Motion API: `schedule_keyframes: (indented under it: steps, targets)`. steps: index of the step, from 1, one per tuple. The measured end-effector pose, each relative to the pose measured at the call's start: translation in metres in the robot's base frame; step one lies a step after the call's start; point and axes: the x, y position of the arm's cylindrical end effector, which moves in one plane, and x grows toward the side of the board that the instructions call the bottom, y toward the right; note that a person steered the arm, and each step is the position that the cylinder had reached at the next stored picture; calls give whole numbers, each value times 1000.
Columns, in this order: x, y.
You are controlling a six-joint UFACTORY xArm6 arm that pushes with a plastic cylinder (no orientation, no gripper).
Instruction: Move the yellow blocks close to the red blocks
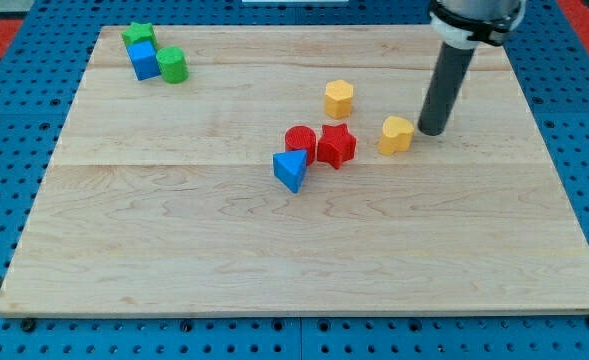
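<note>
A yellow heart-shaped block (pixel 396 133) lies right of centre on the wooden board (pixel 274 250). My tip (pixel 432 131) stands just to its right, a small gap from it. A yellow hexagonal block (pixel 339 99) lies further up and to the left. A red star block (pixel 336 145) lies left of the yellow heart and touches a red cylinder (pixel 300 142) on its left. The rod rises to the arm at the view's top right.
A blue triangular block (pixel 291 170) touches the red cylinder at its lower left. A green star block (pixel 138 35), a blue cube (pixel 144 60) and a green cylinder (pixel 172 65) cluster at the board's top left corner. Blue pegboard surrounds the board.
</note>
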Motion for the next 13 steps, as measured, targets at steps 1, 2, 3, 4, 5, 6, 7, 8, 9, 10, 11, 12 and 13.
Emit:
schedule_keyframes:
  steps: [1,2,3,4,5,6,7,8,9,10,11,12,13]
  targets:
    - [31,-57]
    - [32,-105]
    - [1,-94]
    - [-46,-60]
    - [-68,-70]
    - [-69,-103]
    - [-107,-101]
    - [-95,-136]
    - [-33,-144]
    - [-51,-149]
    - [-90,-167]
    - [-62,-204]
    - [-57,-182]
